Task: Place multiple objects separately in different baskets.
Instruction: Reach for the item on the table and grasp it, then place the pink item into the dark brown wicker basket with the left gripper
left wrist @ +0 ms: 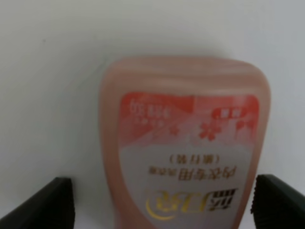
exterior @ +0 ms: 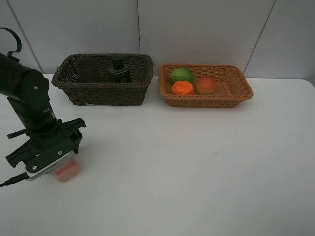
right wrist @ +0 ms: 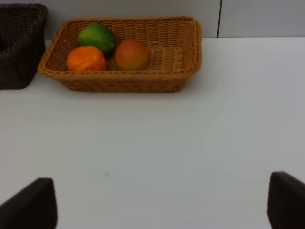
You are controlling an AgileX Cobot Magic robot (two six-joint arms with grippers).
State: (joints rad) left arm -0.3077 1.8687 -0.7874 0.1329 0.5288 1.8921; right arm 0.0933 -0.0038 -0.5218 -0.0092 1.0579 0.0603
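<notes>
White matte table (exterior: 197, 162), pale panelled wall behind. Dark brown wicker basket (exterior: 103, 93): translucent cup (exterior: 87, 69), dark flat bottle (exterior: 119, 72). Orange-tan wicker basket (exterior: 206, 98): green lime (exterior: 181, 74), tangerine (exterior: 182, 88), peach (exterior: 205, 85). Left gripper (exterior: 58, 160): fingers spread either side of the pink soap bottle (left wrist: 183, 152) lying on the table; gold and red label, Chinese print, unreadable. Right gripper (right wrist: 162, 202): fingers spread, nothing between.

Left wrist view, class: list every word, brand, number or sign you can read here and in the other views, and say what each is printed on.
Soap bottle: a gold logo, dark Chinese characters and white characters on red bands, all upside down and too blurred to read.
Black bottle in the dark basket: label too small to read.
Nothing else carries text.
</notes>
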